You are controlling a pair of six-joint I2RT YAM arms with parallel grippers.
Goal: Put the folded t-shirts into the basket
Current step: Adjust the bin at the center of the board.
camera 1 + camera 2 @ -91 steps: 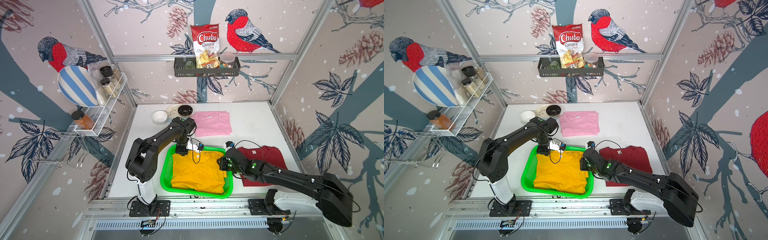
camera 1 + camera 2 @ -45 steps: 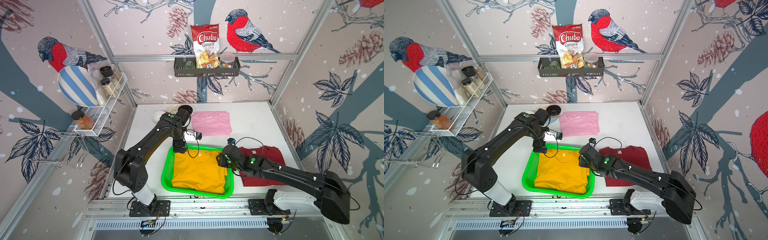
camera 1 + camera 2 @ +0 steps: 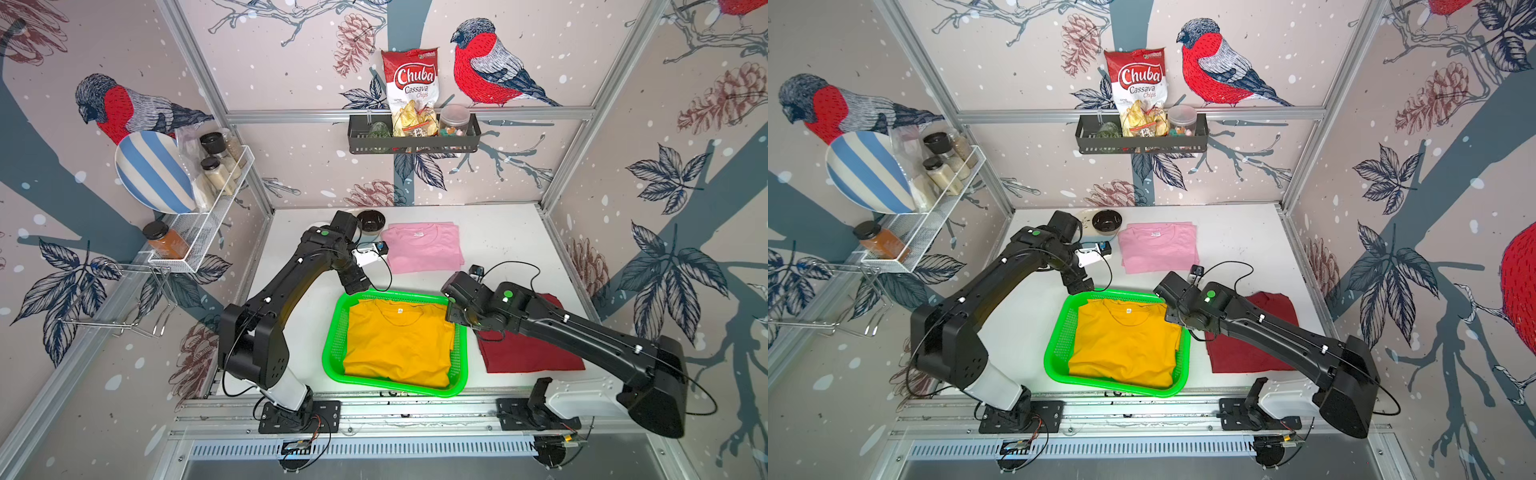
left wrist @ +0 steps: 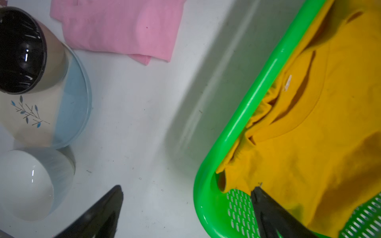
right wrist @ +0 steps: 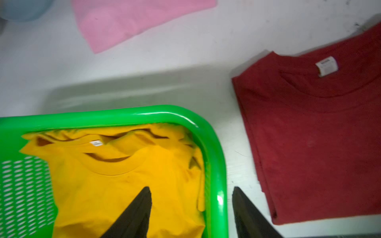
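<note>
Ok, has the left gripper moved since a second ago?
Yes. The left gripper has lifted off the yellow shirt and pulled back to the green basket's far left corner, toward the pink shirt. Its jaws are open.

Three folded t-shirts (image 3: 399, 345), one basket (image 3: 337, 332), two bowls (image 3: 1106, 222), two robot arms (image 3: 291, 282).

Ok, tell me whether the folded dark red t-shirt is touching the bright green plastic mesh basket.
Apart. The right wrist view shows a strip of bare white table running between the dark red t-shirt and the rim of the green basket.
</note>
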